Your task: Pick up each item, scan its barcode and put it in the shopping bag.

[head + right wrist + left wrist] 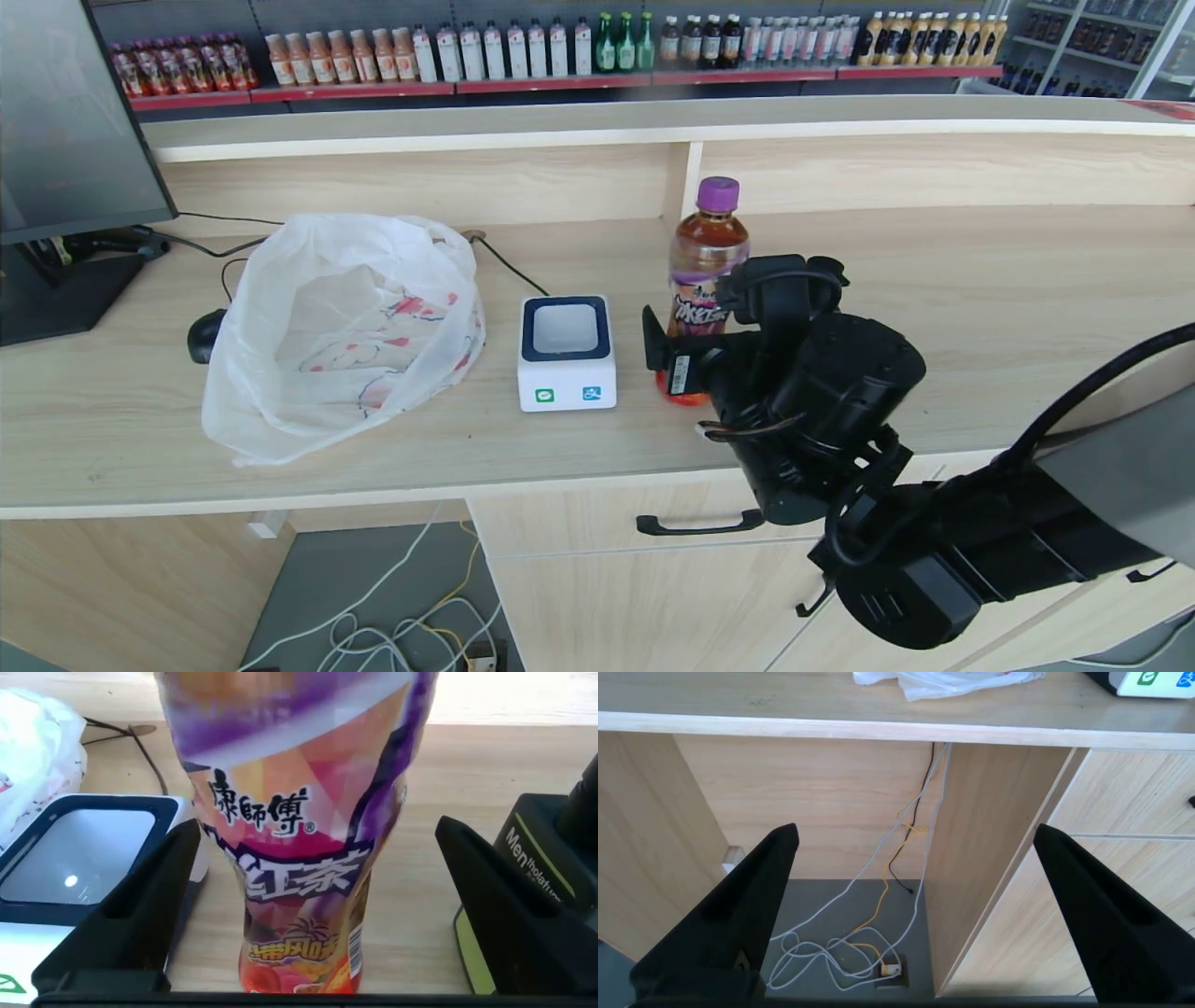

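Note:
A tea bottle (707, 271) with a purple cap stands upright on the wooden counter (980, 299), just right of the white barcode scanner (566, 353). My right gripper (693, 359) is open at the bottle's lower half. In the right wrist view its dark fingers (121, 924) stand on either side of the bottle (308, 859) without touching the label. The white plastic shopping bag (345, 327) lies open left of the scanner. My left gripper (915, 915) is open and holds nothing, just in front of the counter's front edge (878, 723).
A dark box with a green edge (542, 877) sits close beside the bottle. A monitor (65, 140) and mouse (203, 336) stand at the counter's far left. A raised ledge (653, 131) runs along the back. Drawer handles (700, 525) and floor cables (850, 943) are below.

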Available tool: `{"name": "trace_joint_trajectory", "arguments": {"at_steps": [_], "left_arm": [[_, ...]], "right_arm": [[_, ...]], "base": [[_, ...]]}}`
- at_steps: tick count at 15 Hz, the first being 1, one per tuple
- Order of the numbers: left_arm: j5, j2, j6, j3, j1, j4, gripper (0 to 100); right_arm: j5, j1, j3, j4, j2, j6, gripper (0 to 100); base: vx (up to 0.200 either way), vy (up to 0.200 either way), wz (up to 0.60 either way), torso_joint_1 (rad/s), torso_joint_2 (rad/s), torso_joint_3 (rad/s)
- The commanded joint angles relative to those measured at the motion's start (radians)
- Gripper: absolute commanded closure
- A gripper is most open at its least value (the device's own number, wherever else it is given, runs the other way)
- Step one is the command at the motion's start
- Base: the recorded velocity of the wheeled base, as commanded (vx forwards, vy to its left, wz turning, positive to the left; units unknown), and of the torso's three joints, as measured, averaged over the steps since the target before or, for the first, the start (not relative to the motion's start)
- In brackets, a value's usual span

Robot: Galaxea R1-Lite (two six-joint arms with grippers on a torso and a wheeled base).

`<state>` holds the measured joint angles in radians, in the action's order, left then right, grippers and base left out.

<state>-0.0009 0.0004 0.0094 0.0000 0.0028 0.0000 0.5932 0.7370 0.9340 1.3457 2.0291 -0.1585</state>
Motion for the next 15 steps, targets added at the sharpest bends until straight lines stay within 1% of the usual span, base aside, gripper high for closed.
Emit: {"name": "trace_joint_trajectory", "arguments": {"at_steps": [1, 3, 9, 12, 15], "left_arm": [[-0.001, 0.000, 0.000, 0.000, 0.000, 0.000, 0], [-0.001, 0.000, 0.000, 0.000, 0.000, 0.000, 0], [-0.001, 0.000, 0.000, 0.000, 0.000, 0.000, 0], [-0.001, 0.000, 0.000, 0.000, 0.000, 0.000, 0], [-0.001, 0.000, 0.000, 0.000, 0.000, 0.000, 0]], "right_arm": [[-0.003, -0.021, 0.003, 0.003, 0.008, -0.003, 0], [-0.021, -0.034, 0.009, 0.006, 0.016, -0.006, 0], [-0.024, -0.038, 0.045, 0.016, 0.043, -0.015, 0], [-0.026, -0.041, 0.092, 0.019, 0.066, -0.016, 0], [-0.026, -0.042, 0.094, 0.019, 0.074, -0.018, 0]], "base": [[0.000, 0.000, 0.00, 0.000, 0.00, 0.000], [0.000, 0.000, 0.00, 0.000, 0.00, 0.000], [0.000, 0.000, 0.00, 0.000, 0.00, 0.000], [0.000, 0.000, 0.00, 0.000, 0.00, 0.000], [0.000, 0.000, 0.00, 0.000, 0.00, 0.000]]}}
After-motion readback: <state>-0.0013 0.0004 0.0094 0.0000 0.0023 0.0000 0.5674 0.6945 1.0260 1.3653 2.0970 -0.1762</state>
